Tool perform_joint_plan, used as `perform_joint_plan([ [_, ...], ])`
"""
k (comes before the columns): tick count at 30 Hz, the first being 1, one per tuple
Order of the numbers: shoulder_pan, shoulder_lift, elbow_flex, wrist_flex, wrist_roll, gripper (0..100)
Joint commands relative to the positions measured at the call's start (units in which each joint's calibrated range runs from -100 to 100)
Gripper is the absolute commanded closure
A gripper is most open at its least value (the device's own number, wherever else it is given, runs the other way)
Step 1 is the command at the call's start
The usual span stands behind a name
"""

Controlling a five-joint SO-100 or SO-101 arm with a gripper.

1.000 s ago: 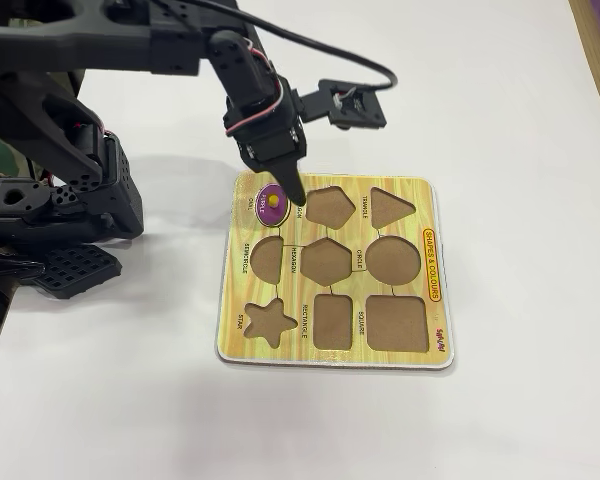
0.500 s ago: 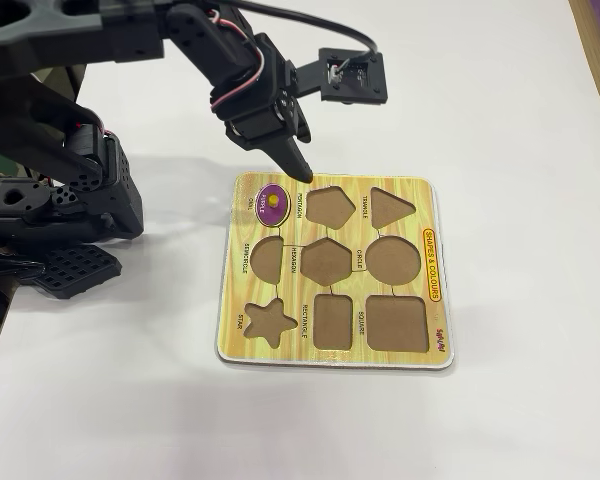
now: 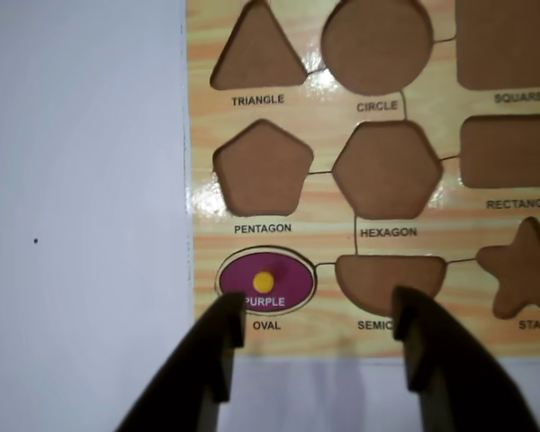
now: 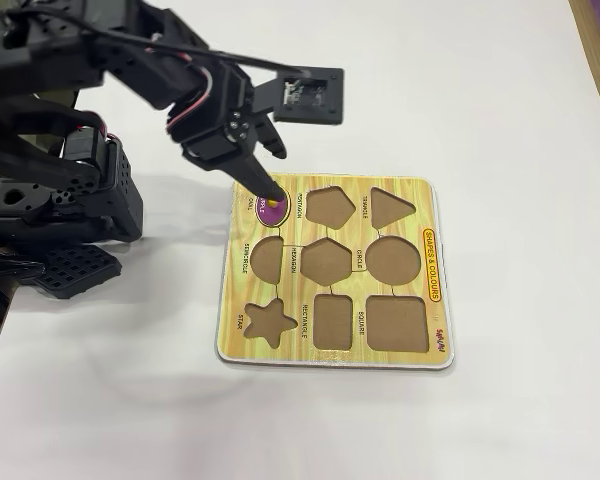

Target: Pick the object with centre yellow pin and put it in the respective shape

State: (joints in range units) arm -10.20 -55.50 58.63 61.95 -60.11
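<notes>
Piece: the purple oval piece (image 3: 265,281) has a pale rim, a dark outline and a round yellow knob (image 3: 263,281) at its middle; white letters under the knob read PURPLE.
Place: it lies flat, seated in the oval cut-out (image 4: 270,205) at the board's corner, next to the pentagon hole and the semicircle hole.
Long axis: in the wrist view it runs left to right, parallel to the board's near edge; in the fixed view the word on it runs sideways, like the board's other labels.
Board: the yellow wood-grain board (image 3: 333,220) lies flat on the white table (image 4: 500,110), with 8 brown cut-outs showing empty.
Labels, wrist view: TRIANGLE, CIRCLE, SQUARE, PENTAGON, HEXAGON, OVAL, STAR; RECTANGLE is cut by the frame edge and the semicircle label is partly hidden by a finger.
Labels, fixed view: an orange box at the board's right edge reads SHAPES & COLOURS; a small brand mark in the lower right corner is too small to read.
Pincer: the pincer (image 3: 313,310) is spread and holds nothing; its 2 dark fingers (image 3: 218,337) frame the board's near edge, 1 tip overlapping the oval's lower left rim in the picture.
Pincer, fixed view: its tip (image 4: 272,195) covers the oval's upper part; it hovers above without touching.
</notes>
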Motion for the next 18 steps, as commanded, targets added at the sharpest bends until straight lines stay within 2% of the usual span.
perform_joint_plan([
  [1,4.43,-7.01,2.16,-0.67,-0.35,81],
  [10,10.98,-20.07,11.15,-0.67,-0.35,81],
  [18,12.44,-31.87,21.67,-0.67,-0.4,81],
])
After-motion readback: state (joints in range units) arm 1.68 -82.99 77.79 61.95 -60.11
